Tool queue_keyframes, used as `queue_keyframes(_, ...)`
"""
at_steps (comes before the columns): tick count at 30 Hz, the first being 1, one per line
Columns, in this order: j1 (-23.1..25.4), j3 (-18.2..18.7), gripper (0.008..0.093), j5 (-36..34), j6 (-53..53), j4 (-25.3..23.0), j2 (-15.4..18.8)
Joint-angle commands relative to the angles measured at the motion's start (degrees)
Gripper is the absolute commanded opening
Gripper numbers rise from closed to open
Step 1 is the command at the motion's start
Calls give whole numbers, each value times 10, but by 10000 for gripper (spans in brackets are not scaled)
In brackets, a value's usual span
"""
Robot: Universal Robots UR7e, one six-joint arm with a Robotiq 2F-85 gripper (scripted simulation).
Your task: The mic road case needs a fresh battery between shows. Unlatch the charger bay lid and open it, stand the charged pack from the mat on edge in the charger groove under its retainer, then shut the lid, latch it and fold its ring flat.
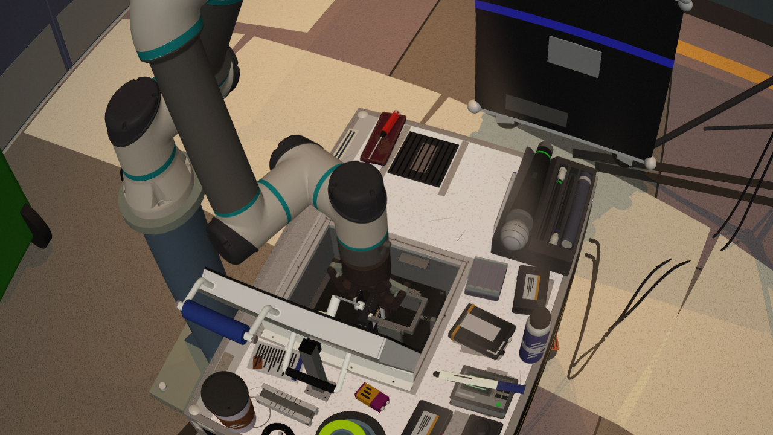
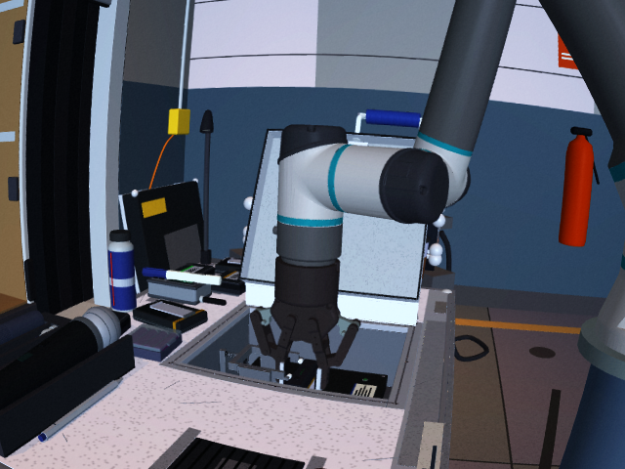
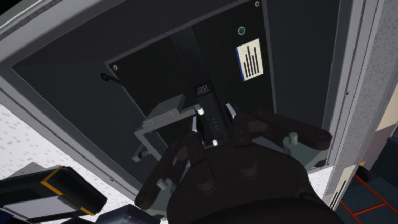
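Observation:
The charger bay (image 1: 373, 295) sits open in the middle of the case top, and its lid (image 2: 335, 222) stands upright on the far side with its blue handle (image 1: 213, 320) at the top edge. Down in the bay the dark battery pack (image 3: 210, 122) stands on edge in the charger groove, its green lights facing up, beside the grey spring retainer (image 3: 164, 122). My gripper (image 3: 214, 118) is low inside the bay, straddling the pack. It is open and holds nothing. The black charger plate (image 3: 195, 69) with a barred label lies beneath.
The bay's rim (image 2: 282, 391) surrounds my fingers closely. On the case top beside the bay lie another orange-edged pack (image 1: 481, 329), a grey mat (image 1: 486, 277), a blue bottle (image 1: 535, 335), a microphone tray (image 1: 543, 208) and a marker (image 1: 478, 380).

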Motion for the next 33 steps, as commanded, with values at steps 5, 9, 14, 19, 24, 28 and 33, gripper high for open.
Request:
queue_keyframes(5, 0, 0, 480, 0, 0, 0, 0)
queue_keyframes(9, 0, 0, 480, 0, 0, 0, -1)
queue_keyframes(14, 0, 0, 480, 0, 0, 3, -4)
queue_keyframes(19, 0, 0, 480, 0, 0, 8, -9)
queue_keyframes(24, 0, 0, 480, 0, 0, 16, -18)
queue_keyframes(28, 0, 0, 480, 0, 0, 26, -27)
queue_keyframes(33, 0, -1, 480, 0, 0, 40, -41)
